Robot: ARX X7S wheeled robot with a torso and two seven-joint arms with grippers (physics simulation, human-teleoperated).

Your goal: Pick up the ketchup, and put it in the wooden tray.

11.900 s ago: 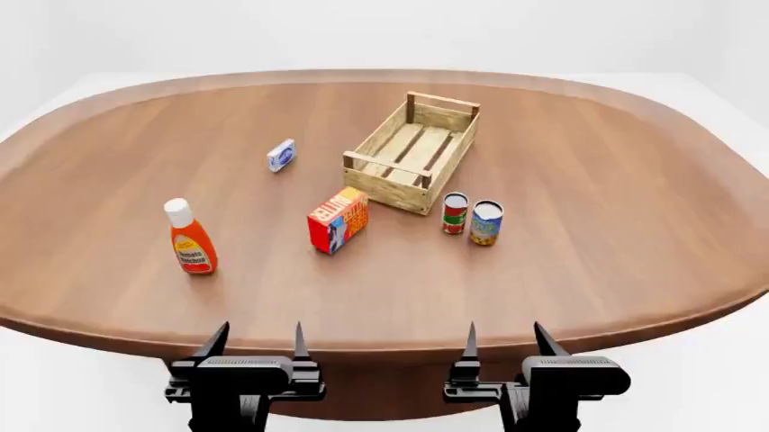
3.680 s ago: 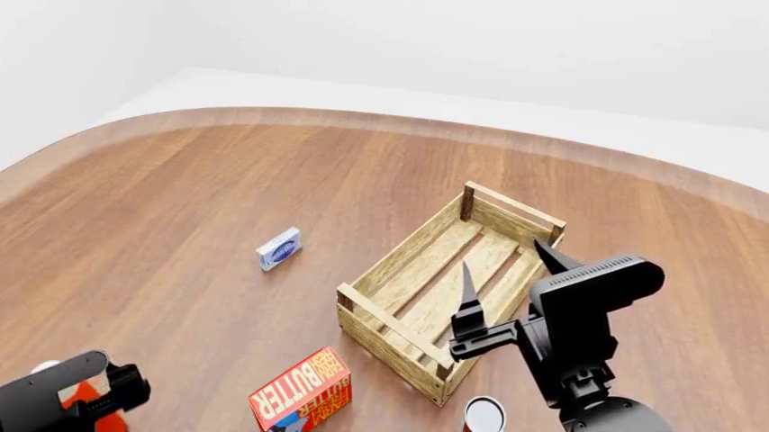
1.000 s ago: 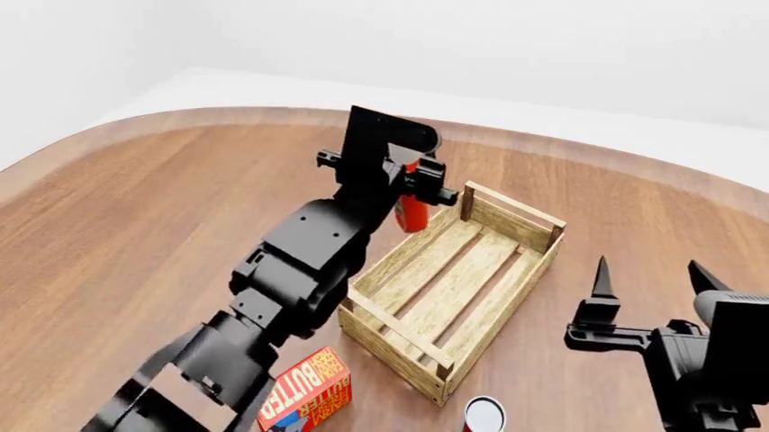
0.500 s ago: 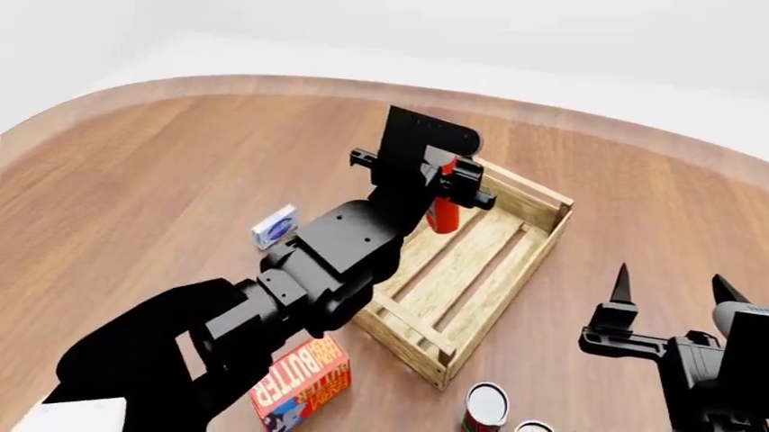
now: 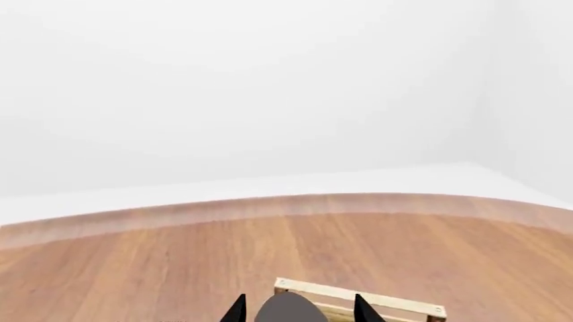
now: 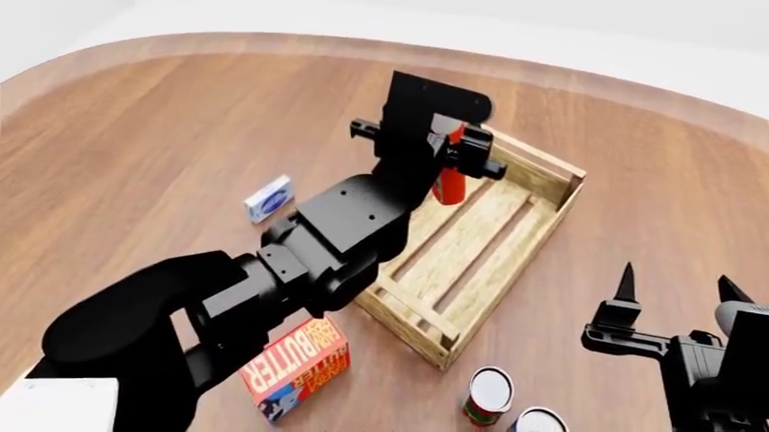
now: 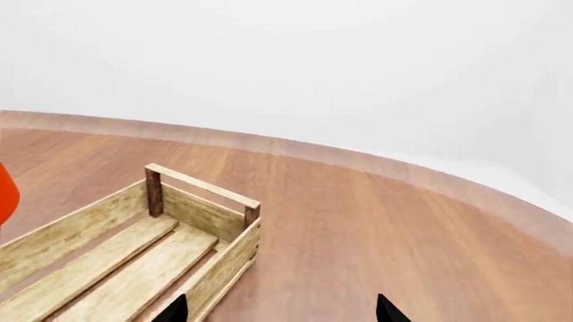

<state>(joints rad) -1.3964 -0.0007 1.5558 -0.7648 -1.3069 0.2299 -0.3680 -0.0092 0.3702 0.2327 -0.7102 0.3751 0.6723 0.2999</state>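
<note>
My left gripper [image 6: 453, 160] is shut on the ketchup [image 6: 451, 185], an orange-red bottle. It holds the bottle upright in the air over the far left part of the wooden tray [image 6: 477, 258]. In the left wrist view the bottle's rounded top [image 5: 288, 310] sits between the two fingertips of the left gripper [image 5: 300, 311], with the tray's far rim [image 5: 358, 295] beyond. My right gripper [image 6: 675, 288] is open and empty, to the right of the tray. In the right wrist view the right gripper [image 7: 280, 312] faces the tray [image 7: 192, 209], and an orange sliver of the ketchup [image 7: 5, 194] shows at the edge.
A red-and-yellow butter box [image 6: 294, 369] lies near the tray's near left corner. Two short cans [image 6: 488, 394] [image 6: 538, 421] stand in front of the tray. A small blue-and-white box [image 6: 269, 198] lies to the tray's left. The brown table's curved far edge [image 6: 301, 43] runs behind.
My left arm has carried the ketchup to the right, from beside the tray's far left corner to over the tray. The head view has tilted down. The right gripper has stayed open.
</note>
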